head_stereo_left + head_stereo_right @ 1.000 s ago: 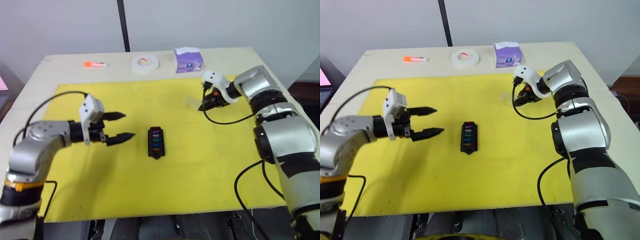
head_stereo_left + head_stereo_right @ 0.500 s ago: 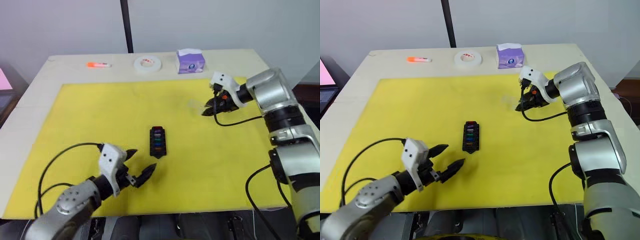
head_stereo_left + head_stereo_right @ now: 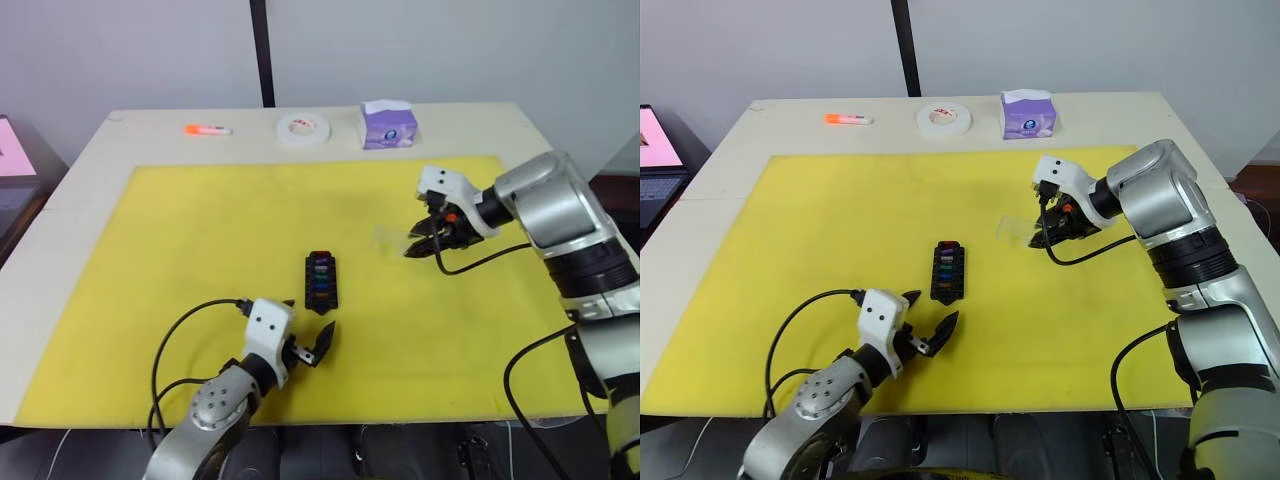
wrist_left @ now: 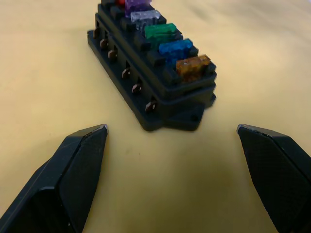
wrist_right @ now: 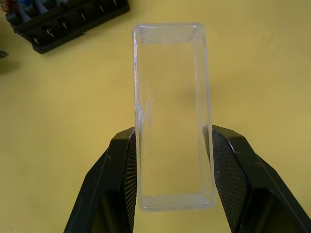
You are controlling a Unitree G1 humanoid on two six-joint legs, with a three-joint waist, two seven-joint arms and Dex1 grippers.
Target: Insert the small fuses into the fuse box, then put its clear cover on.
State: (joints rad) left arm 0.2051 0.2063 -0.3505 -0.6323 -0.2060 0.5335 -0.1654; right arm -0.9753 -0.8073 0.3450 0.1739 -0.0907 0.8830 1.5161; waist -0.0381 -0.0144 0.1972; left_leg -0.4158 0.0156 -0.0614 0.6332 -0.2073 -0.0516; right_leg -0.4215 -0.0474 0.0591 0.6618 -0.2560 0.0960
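Gripping clear cover (image 5: 172, 114) between right jaws

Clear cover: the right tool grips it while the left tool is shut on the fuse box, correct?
Not quite. The right tool does grip the clear cover, but the left wrist view shows the left tool open, short of the fuse box.

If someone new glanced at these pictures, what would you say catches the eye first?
Probably the black fuse box in the middle of the yellow mat, its slots filled with a row of coloured small fuses. Next, the right gripper, held above the mat to the box's right, shut on the clear cover. The left gripper sits open just in front of the box.
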